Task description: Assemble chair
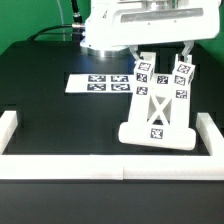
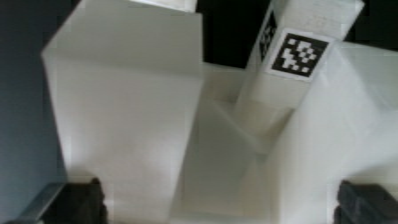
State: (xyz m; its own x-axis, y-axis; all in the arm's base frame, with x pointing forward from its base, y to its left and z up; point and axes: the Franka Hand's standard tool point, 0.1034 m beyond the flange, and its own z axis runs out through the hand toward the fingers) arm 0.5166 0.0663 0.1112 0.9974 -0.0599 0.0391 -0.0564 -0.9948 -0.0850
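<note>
The partly built white chair stands on the black table at the exterior view's right. It has a rounded tagged bar at the front, a crossed brace, and two tagged bars rising behind. My gripper hangs right above those bars. In the wrist view the chair's white parts fill the picture, with one tagged bar running away from me. My gripper is open wide; its dark fingertips stand on either side of the white part. Whether they touch it cannot be seen.
The marker board lies flat on the table at the exterior view's left of the chair. Long white border rails frame the table at the front and on both sides. Black cables run behind the arm's base.
</note>
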